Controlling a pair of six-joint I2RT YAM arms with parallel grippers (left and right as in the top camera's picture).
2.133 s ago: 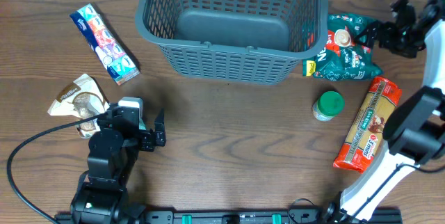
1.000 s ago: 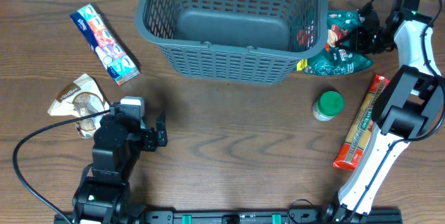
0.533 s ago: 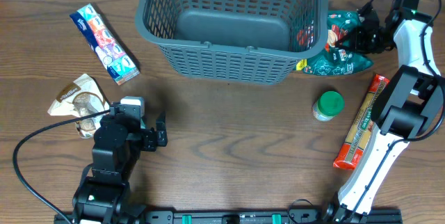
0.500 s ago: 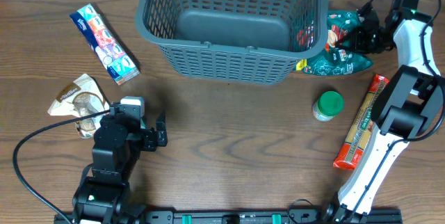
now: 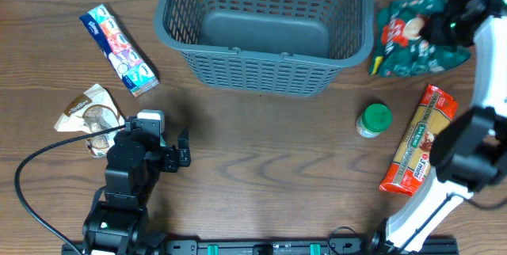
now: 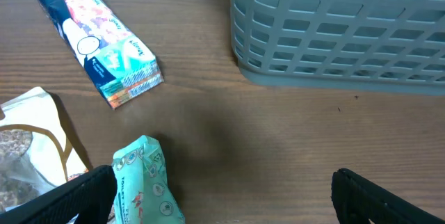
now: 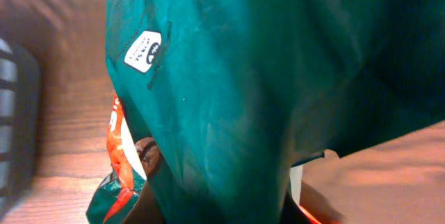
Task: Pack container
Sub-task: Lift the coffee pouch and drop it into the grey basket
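Observation:
The container (image 5: 265,25), a large dark grey slotted basket, stands at the back centre with nothing in it; its corner also shows in the left wrist view as the container (image 6: 341,29). My right gripper (image 5: 445,24) is shut on a dark green snack bag (image 5: 412,35), held off the table just right of the basket. That green bag (image 7: 236,92) fills the right wrist view and hides the fingers. My left gripper (image 5: 173,156) is open raised over the table at the front left. The left gripper (image 6: 222,200) has a mint green packet (image 6: 142,182) beside its left finger.
A blue tissue pack (image 5: 119,39) and a beige pouch (image 5: 91,112) lie at the left. A green-lidded jar (image 5: 373,120) and a long red-orange packet (image 5: 418,140) lie at the right, in front of the held bag.
The green bag lay against the basket's right side; the right gripper has now lifted it and holds it just right of the basket. The left arm has not moved.

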